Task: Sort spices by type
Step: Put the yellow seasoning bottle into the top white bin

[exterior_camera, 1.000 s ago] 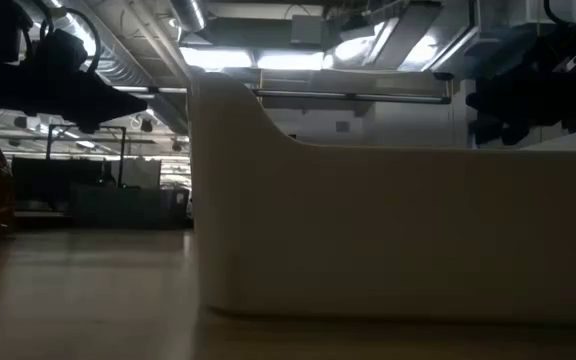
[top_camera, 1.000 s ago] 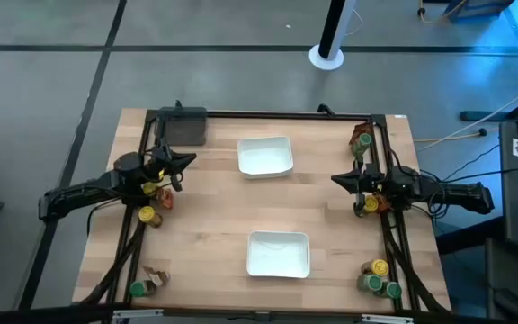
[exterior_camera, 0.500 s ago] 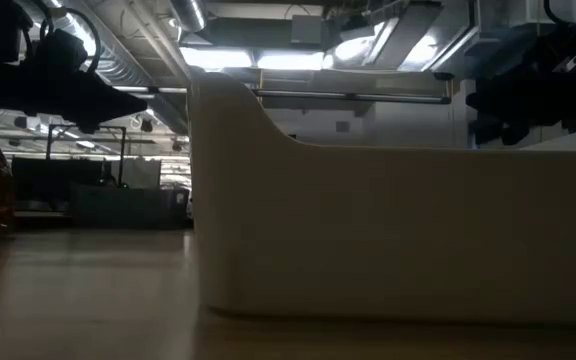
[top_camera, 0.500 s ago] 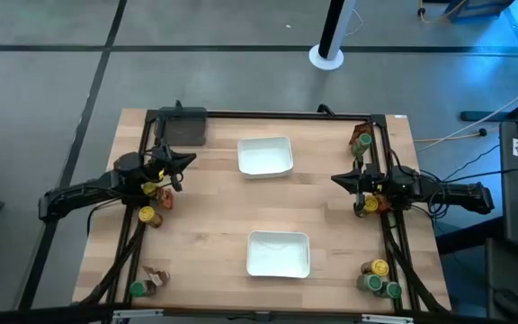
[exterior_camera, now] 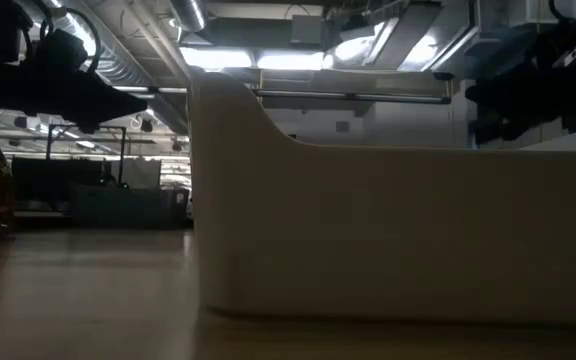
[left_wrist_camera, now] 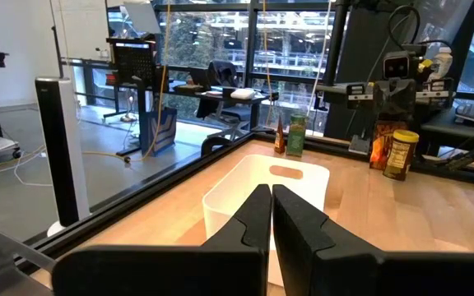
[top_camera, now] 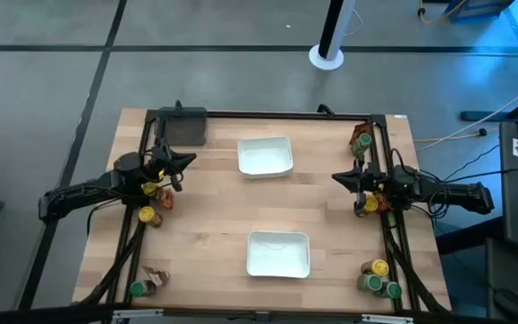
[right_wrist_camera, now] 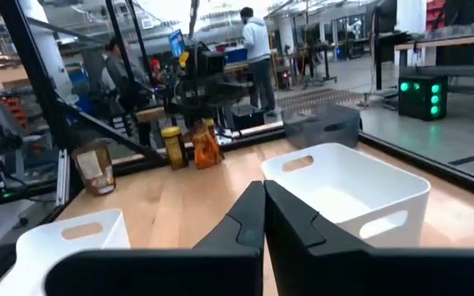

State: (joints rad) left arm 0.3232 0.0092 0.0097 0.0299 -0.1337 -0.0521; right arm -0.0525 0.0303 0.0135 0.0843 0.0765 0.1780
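**Both arms poised above the table, nothing sorted: spices at the 2 side edges, 2 white trays empty on the centre line.**

Nearest you, the left gripper (top_camera: 187, 160) and the right gripper (top_camera: 338, 177) both have their fingers pressed together and carry nothing. Each points inward at the far white tray (top_camera: 265, 155), so the spices lie behind and beside the fingers, not ahead. Just beside the left wrist sit a packet (top_camera: 163, 200) and a yellow-lidded jar (top_camera: 147, 215); the left arm is plainly nearer these. Further down that edge, a green-lidded jar (top_camera: 138, 289) stands by a second packet (top_camera: 157, 276). On the right edge, jars cluster (top_camera: 378, 278) past the near white tray (top_camera: 278, 253), and more spices (top_camera: 361, 140) stand at the far corner. The jars stand upright, so expect to turn back outward and open first.
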